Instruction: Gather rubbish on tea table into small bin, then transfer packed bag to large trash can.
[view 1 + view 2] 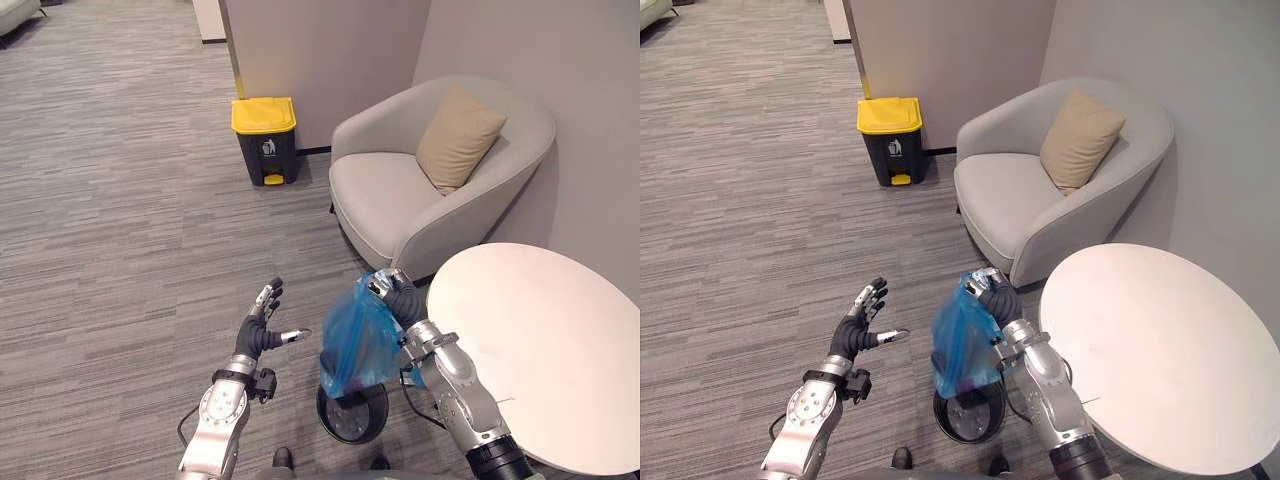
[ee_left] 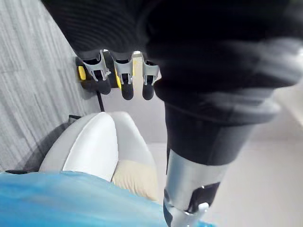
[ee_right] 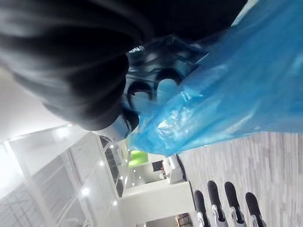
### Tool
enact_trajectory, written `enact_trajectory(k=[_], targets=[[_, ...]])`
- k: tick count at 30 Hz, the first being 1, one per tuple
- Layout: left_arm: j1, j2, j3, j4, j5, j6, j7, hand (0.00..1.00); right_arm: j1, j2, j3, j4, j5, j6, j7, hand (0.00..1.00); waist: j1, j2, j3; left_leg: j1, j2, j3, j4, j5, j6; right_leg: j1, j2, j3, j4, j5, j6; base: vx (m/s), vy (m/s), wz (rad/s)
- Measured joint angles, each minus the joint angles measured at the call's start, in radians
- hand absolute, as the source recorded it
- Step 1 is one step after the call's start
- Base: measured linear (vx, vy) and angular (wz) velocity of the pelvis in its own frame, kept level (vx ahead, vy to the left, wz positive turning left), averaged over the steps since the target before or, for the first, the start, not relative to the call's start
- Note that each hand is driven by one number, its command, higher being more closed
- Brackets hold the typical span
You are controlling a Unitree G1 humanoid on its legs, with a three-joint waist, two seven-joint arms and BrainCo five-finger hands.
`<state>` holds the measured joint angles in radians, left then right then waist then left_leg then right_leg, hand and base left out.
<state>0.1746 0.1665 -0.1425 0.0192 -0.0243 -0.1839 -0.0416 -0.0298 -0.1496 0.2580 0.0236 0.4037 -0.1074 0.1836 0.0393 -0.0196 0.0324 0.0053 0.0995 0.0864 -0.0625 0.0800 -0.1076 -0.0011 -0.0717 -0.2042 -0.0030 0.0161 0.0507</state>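
- Blue bag [image 1: 358, 340] hangs from my right hand [image 1: 400, 298], fingers clamped on its neck, just over the bin [image 1: 352, 412] by the table [image 1: 560, 330] edge.
- My left hand [image 1: 262, 325] is spread, empty, beside it.
- Risk: the thin plastic could slip from that one grip on the way to the can [image 1: 265, 138], whose lid is down.

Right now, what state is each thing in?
blue bag: bunched at the top, hanging over the small bin
right hand: shut on the blue bag's top
left hand: open, holding nothing
small bin: upright, unlidded
large trash can: closed
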Motion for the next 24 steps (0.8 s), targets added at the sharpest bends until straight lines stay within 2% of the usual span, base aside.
enact_trajectory(k=[11,14,18,24], targets=[[-0.112,0.005,-0.096,-0.043,0.130,-0.020,0.001,0.00,-0.066,-0.020,0.108,-0.013,0.104,0.003,0.041,1.00,-0.009,-0.001,-0.005,0.019,-0.002,0.000,-0.007,0.000,0.000,0.016,0.000,0.004,-0.003,0.000,0.000,0.00,0.000,0.00],[-0.125,0.004,-0.106,-0.043,0.156,-0.020,0.022,0.00,-0.093,-0.015,0.147,-0.018,0.140,0.004,0.042,1.00,-0.022,-0.002,-0.010,0.022,-0.002,0.003,-0.008,0.000,0.001,0.017,0.000,0.007,-0.003,0.000,0.000,-0.01,0.000,-0.01],[-0.148,-0.003,-0.129,-0.043,0.187,-0.018,0.046,0.00,-0.099,-0.011,0.170,-0.096,0.181,0.007,0.048,1.00,-0.022,-0.003,-0.013,0.023,-0.002,0.003,-0.008,0.000,0.001,0.017,0.000,0.009,-0.003,0.000,0.000,0.00,0.000,0.00],[-0.157,-0.028,-0.129,-0.007,0.217,-0.014,0.069,0.00,-0.124,0.004,0.199,-0.120,0.198,0.007,0.057,1.00,-0.023,-0.004,-0.019,0.029,-0.002,0.004,-0.009,0.000,0.001,0.028,0.001,0.010,-0.003,0.000,0.000,0.00,0.000,0.00]])
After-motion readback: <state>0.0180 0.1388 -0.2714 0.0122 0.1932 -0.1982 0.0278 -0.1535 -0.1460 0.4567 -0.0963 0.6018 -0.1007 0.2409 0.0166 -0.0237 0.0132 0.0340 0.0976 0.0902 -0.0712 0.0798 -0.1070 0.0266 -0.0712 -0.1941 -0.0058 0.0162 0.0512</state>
